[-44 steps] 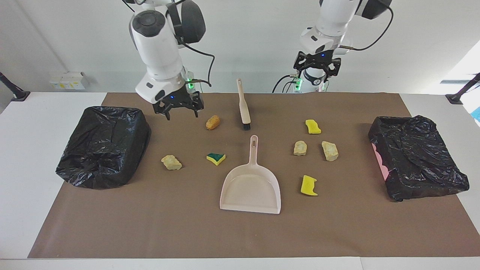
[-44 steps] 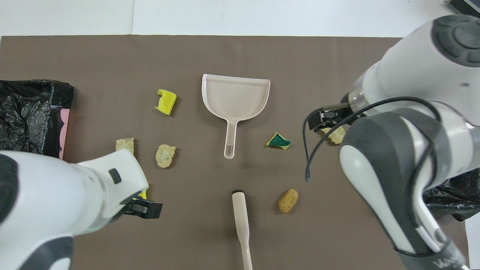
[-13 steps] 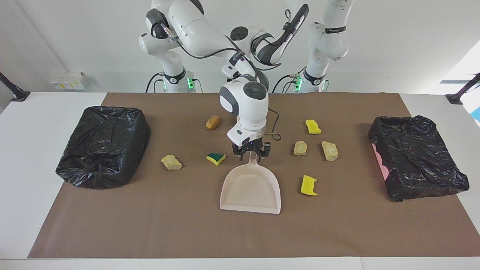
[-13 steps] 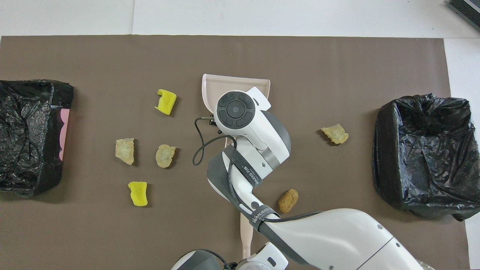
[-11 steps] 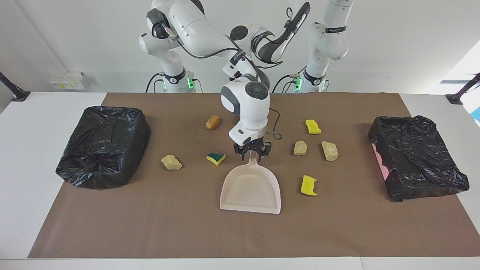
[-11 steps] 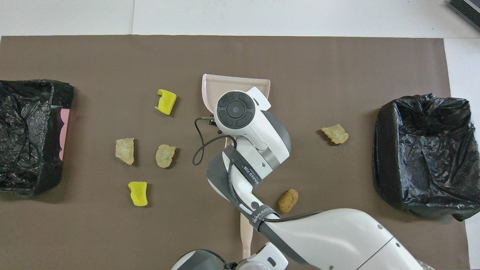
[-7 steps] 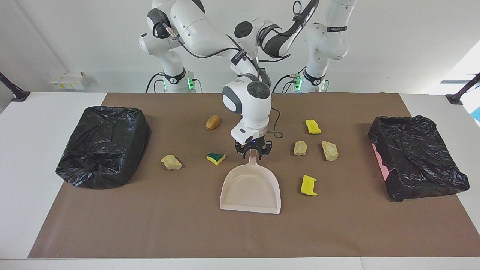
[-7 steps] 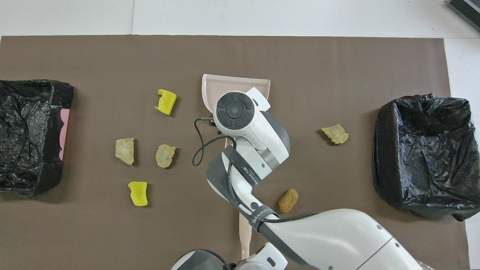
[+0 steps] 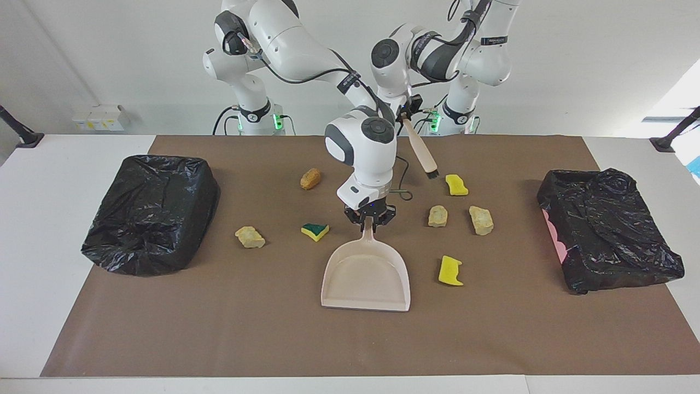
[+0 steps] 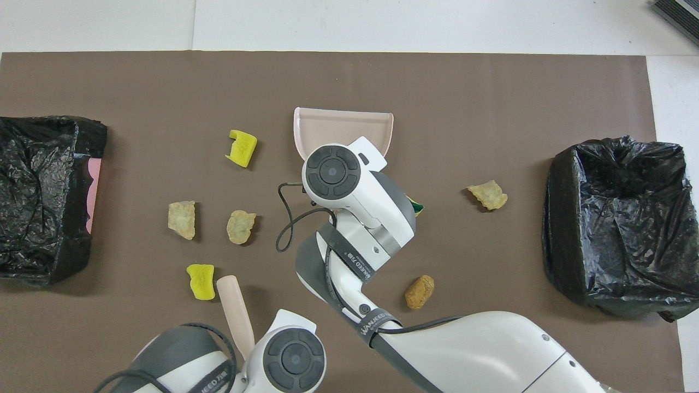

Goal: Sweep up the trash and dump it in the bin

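Note:
My right gripper [image 9: 371, 218] is down at the mat's middle, shut on the handle of the pale pink dustpan [image 9: 365, 279], which lies flat. The left gripper [image 9: 406, 114] is shut on the handle end of the brush [image 9: 421, 153]. It holds the brush tilted in the air, bristles low beside a yellow sponge [image 9: 455, 185]. Trash lies scattered: two tan chunks [image 9: 437, 215] [image 9: 480, 220] and another yellow sponge [image 9: 450, 271] toward the left arm's end. A green-and-yellow sponge [image 9: 315, 231], a tan chunk [image 9: 250, 237] and a brown lump [image 9: 310, 178] lie toward the right arm's end.
A bin lined with a black bag [image 9: 150, 212] stands at the right arm's end of the brown mat [image 9: 219, 328]. Another black-bagged bin [image 9: 607, 230] stands at the left arm's end. In the overhead view the right arm covers the dustpan handle.
The left arm has lifted the brush off the mat and swung it toward its own end. The right gripper's fingers have closed on the dustpan handle.

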{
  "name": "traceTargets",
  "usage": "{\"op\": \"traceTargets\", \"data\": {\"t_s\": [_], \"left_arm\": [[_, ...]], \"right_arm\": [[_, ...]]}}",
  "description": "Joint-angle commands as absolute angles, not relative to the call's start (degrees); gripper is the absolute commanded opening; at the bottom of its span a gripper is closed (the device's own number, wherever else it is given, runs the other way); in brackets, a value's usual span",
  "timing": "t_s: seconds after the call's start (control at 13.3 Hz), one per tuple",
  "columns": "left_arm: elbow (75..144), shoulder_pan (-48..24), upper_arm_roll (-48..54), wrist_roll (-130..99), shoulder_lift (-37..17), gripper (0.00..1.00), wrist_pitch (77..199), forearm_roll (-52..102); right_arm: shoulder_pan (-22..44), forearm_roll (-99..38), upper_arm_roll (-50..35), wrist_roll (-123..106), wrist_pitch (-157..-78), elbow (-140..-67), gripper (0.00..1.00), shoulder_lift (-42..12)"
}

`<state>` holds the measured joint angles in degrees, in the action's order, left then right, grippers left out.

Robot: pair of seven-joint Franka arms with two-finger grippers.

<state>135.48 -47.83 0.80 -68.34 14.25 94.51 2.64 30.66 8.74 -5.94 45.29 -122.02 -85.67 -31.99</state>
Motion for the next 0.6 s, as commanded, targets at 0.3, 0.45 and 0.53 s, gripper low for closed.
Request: {"op": "traceTargets", "data": {"t_s": [0.3,0.45,0.53], "left_arm": [[138.25,-33.59,1.49,-78.30,14.59,0.00,94.30,2.11],[139.74,-31.48,1.58,-79.27,14.85,0.00,95.70,2.81],[140.01,-30.16,1.58,-79.89,14.77,0.00,96.84,3.86]], "right_arm": [[27.34,9.23,-6.15,39.14,-121.47,-87.54,0.00,-26.37],[25.93,8.01,-6.15,32.38,-120.85,-87.54,0.00,-25.40],[24.71,7.04,-6.15,27.21,-120.07,-87.54,0.00,-25.05]]}}
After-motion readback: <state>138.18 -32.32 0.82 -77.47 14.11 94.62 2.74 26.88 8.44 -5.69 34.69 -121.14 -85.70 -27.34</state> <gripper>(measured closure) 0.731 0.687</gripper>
